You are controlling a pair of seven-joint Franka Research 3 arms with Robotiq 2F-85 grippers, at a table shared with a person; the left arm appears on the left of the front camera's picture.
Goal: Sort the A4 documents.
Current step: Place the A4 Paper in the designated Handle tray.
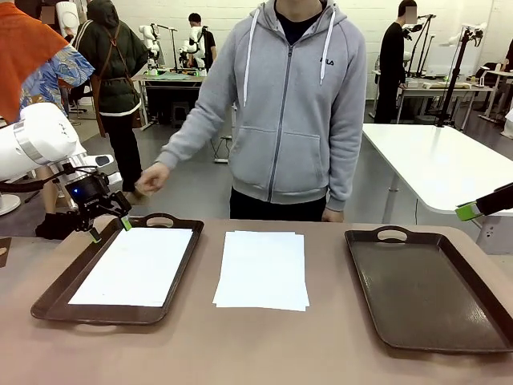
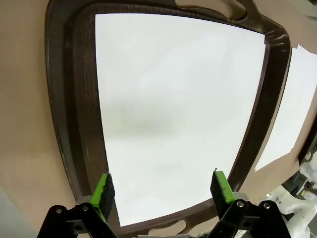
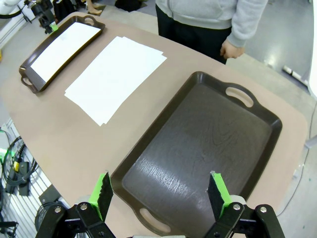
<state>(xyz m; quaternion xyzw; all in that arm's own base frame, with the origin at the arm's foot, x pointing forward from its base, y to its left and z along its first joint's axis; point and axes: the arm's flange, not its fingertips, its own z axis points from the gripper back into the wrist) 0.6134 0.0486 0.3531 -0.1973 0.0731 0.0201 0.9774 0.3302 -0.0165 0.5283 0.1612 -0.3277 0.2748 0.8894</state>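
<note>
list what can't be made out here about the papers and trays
- Front view: the middle stack has overlapping sheets, so the number of sheets cannot be told.
- Front view: the paper in the left tray lies flat, and its top sheet hides any beneath.
- Left wrist view: brightness washes out the paper, so any print is unreadable.
- Left wrist view: the tray's near handle is cut by the bottom edge behind the left gripper.

I read the front camera as fixed low at the table's (image 1: 240, 349) near edge, facing the person (image 1: 296, 104) at 12 o'clock. The left wrist camera sits close above the left tray (image 1: 96, 313) (image 2: 79, 99), looking down. The right wrist camera hangs higher, well back over the right tray (image 1: 425, 289) (image 3: 198, 144), with the left tray (image 3: 28, 79) at 10 o'clock. All three share the left tray and the A4 stack (image 1: 262, 269) (image 2: 292, 109) (image 3: 114, 77).
</note>
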